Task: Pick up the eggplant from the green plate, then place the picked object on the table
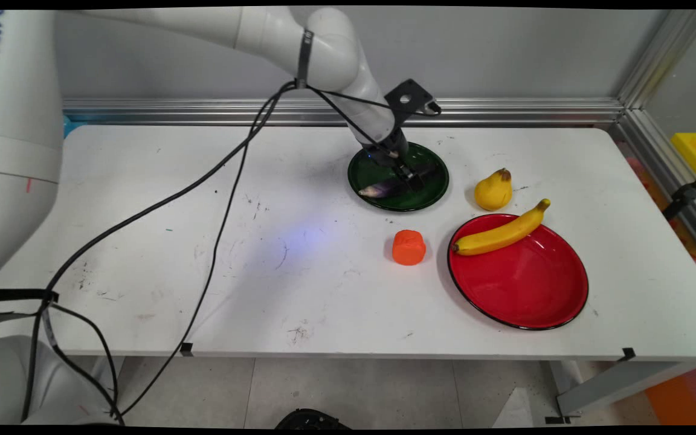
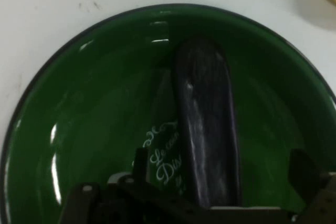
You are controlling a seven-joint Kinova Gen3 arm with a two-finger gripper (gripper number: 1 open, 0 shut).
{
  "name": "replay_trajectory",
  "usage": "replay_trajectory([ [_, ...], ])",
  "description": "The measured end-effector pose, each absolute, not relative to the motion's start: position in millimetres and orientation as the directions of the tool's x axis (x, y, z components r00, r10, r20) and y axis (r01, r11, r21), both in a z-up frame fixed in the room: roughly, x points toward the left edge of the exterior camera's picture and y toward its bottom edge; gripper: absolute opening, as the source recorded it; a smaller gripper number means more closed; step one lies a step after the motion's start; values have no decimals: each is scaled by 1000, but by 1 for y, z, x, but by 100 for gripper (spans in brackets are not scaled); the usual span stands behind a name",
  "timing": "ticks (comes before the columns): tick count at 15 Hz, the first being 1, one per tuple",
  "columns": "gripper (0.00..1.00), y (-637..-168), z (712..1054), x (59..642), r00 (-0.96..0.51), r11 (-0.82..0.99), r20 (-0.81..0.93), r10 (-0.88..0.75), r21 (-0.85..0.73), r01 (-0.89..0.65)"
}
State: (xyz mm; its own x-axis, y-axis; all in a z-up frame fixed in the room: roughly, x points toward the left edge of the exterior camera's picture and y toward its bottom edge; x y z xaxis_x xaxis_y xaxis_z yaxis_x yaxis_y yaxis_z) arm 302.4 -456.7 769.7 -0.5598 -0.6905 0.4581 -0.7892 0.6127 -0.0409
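Right now my gripper (image 1: 407, 174) is down inside the green plate (image 1: 432, 192) at the far middle of the bench (image 1: 299, 284), with its fingers spread to either side of the dark purple eggplant (image 1: 384, 188) that lies in the plate. In the hand view the eggplant (image 2: 206, 129) runs lengthwise away from me between the two fingers (image 2: 303, 169), one to each side; neither looks pressed against it, though I cannot be sure they are apart from its skin.

As I judge it, the skin looks smooth and glossy and the body is rounded, so a squeeze placed off its middle could make it roll or squirt out sideways. The plate (image 2: 68, 129) is shallow and glossy too, so a fingertip dragging on it could shove the whole plate across the bench. White lettering shows on the plate's floor beside the eggplant.

The eggplant's pale end points left and slightly toward the near side, past my gripper, so I seem to straddle its right-hand, darker part. Just beyond the plate on the right stands a yellow pear (image 1: 493, 190); nearer lie an orange cylindrical block (image 1: 409, 248) and a red plate (image 1: 520, 284) with a banana (image 1: 502, 232) across its far rim, all well apart from my gripper.
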Motion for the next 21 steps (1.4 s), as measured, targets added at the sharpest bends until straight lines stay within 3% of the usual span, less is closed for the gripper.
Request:
replay_trajectory([
  [2,100,-461,763,299,-563,614,452,-692,-42,-788],
  [3,0,-463,760,298,-566,616,448,-692,-44,-787],
  [12,0,-470,759,294,-605,651,442,-662,-59,-756],
  [21,0,-450,825,309,-677,715,450,-583,-111,-690],
])
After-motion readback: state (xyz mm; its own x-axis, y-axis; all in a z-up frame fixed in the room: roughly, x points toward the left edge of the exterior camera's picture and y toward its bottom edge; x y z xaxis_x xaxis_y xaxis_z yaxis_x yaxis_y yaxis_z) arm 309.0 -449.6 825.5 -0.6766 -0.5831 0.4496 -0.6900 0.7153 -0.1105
